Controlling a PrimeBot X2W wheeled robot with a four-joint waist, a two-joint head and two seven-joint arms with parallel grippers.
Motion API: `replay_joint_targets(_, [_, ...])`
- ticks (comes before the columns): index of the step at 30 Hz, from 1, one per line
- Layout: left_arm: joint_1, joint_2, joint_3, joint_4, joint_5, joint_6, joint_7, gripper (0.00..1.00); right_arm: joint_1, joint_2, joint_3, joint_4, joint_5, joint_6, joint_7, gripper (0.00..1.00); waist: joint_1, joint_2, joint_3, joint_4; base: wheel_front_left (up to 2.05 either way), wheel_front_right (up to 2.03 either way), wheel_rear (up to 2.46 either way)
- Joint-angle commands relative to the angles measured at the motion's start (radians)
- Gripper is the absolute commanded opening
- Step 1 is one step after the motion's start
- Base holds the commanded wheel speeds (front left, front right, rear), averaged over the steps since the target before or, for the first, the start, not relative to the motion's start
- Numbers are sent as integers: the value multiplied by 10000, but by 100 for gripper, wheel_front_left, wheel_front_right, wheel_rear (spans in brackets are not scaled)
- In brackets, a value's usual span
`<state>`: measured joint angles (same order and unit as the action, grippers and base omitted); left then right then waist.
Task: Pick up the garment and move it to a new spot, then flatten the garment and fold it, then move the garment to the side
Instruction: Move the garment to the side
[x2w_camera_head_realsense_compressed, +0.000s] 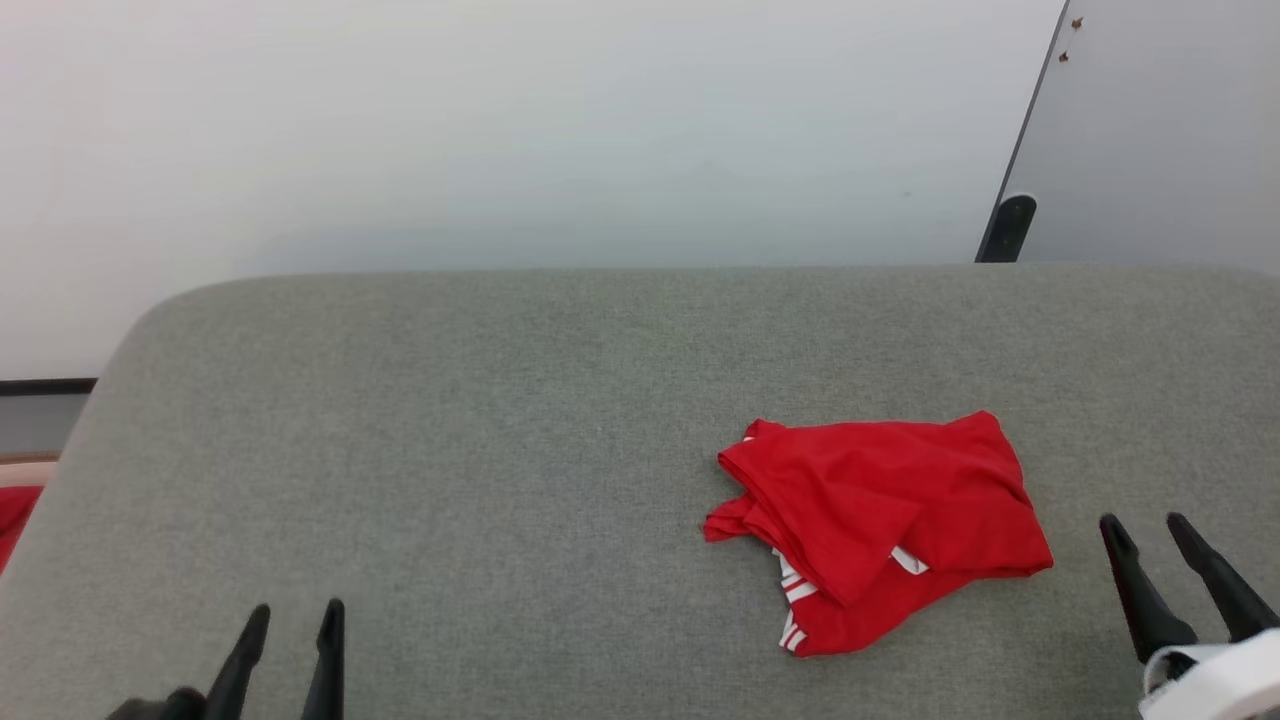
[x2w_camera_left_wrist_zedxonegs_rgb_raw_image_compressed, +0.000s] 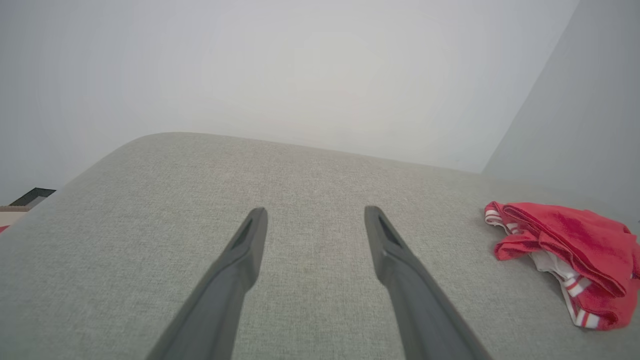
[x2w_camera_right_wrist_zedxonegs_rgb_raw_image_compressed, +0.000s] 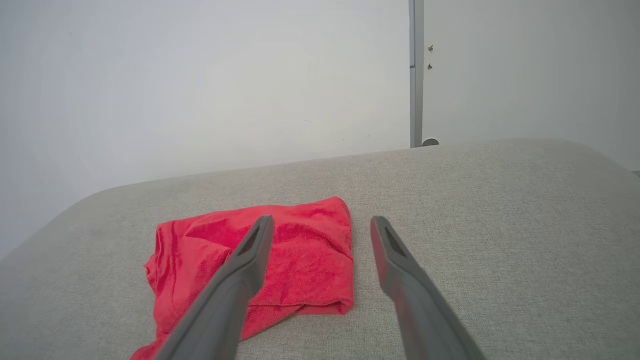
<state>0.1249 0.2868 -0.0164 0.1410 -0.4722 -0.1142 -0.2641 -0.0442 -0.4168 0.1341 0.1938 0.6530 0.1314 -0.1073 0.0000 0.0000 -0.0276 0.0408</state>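
grey upholstered bench (x2w_camera_head_realsense_compressed: 500, 420) against a plain white wall (x2w_camera_head_realsense_compressed: 500, 120). red jersey (x2w_camera_head_realsense_compressed: 880, 510) lies crumpled right of the middle, with striped trim poking out at the near edge. left gripper (x2w_camera_head_realsense_compressed: 298, 608) is down at the near left, well apart from it. right gripper (x2w_camera_head_realsense_compressed: 1143, 521) is near its right side. both sets of fingers are spread and holding nothing.

Matt cloth garment (x2w_camera_head_realsense_compressed: 880, 510) (surface (x2w_camera_head_realsense_compressed: 480, 440) perhaps felt)
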Motion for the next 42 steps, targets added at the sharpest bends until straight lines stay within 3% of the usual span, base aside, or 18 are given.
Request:
replay_joint_targets(1, [203, -30, 29, -105, 90, 43, 5, 100, 245, 56, -168, -122, -68, -12, -61, 100, 0, 0, -67, 43, 0, 0, 0])
replay_joint_targets(12, [918, -88, -37, -856, 85, 144, 69, 100, 1395, 589, -1272, -1538, -661, -12, 500, 100, 0, 0, -107, 167, 0, 0, 0])
replay_joint_targets(27, [835, -125, -196, -951, -31, 206, 136, 100, 1580, 953, -1509, -1920, -804, -12, 877, 100, 0, 0, -99, 263, 0, 0, 0])
replay_joint_targets(36, [686, -218, -260, -933, -99, 229, 109, 100, 953, 825, -1049, -1903, -706, -12, 1169, 100, 0, 0, 65, 299, 0, 0, 0])
replay_joint_targets(42, [311, -371, -389, -909, -105, 183, 80, 100, -586, 186, -43, -1458, -511, -12, 1992, 100, 0, 0, 492, 347, 0, 0, 0])
